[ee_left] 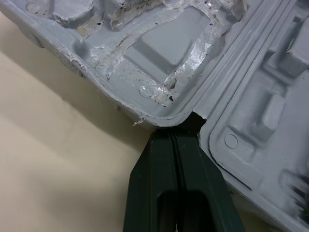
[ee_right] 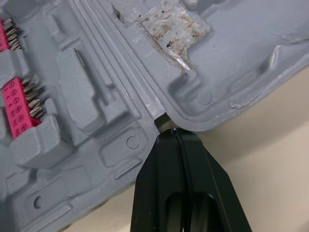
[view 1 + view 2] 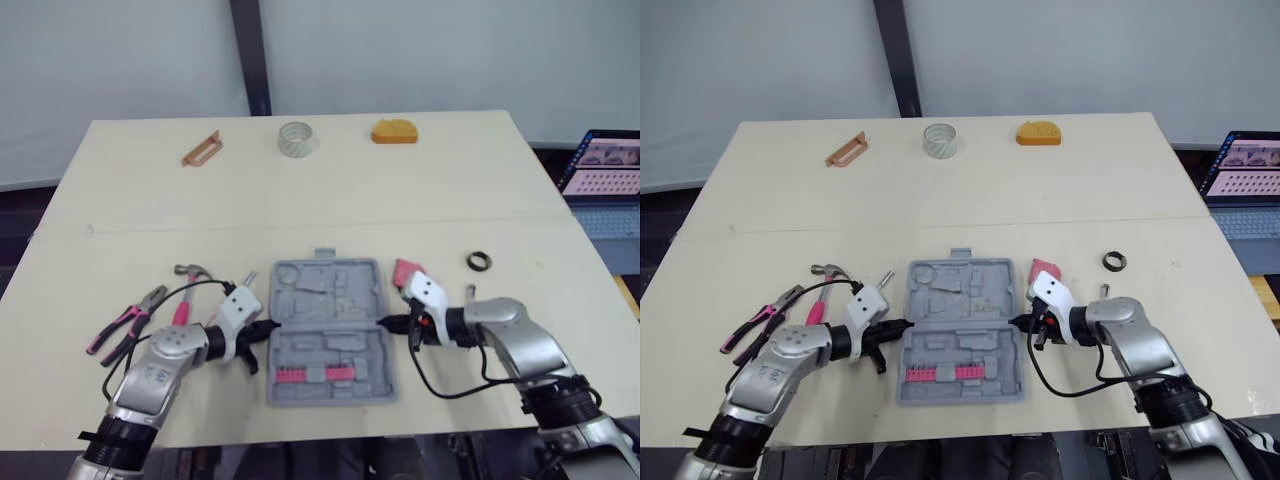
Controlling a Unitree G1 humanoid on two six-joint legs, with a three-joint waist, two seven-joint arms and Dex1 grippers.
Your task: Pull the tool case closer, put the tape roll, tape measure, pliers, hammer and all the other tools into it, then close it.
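Right up close, the left gripper [image 3: 270, 327] has its two black fingers [image 1: 157, 183] pressed tight together, the tip nosed into the hinge notch on the left side of the tool case [image 3: 330, 300]. Over on the other side it's a mirror: the right gripper [image 3: 386, 322], fingers together too, tip at the right-hand hinge notch. The case lies open and flat near the front edge of the table [image 3: 300, 200], both grey moulded halves facing up. A pink bit holder [image 3: 312, 375] sits in the near half; small round marks are printed on it, too tiny to read.

Left of the case lie the hammer [image 3: 188, 274] and the pliers [image 3: 128, 326]. A pink object [image 3: 404, 269] peeks out behind the right gripper, mostly hidden. A black ring [image 3: 479, 261] sits to the right. Far back: a brown bracket-like piece [image 3: 201, 149], the tape roll [image 3: 297, 138] and an orange block, no label legible.

The table is pale beige with a seam across the middle. Behind it stands a light wall with a dark post [image 3: 250, 55]. A laptop [image 3: 603, 168] is cut off at the right edge, its screen unreadable.
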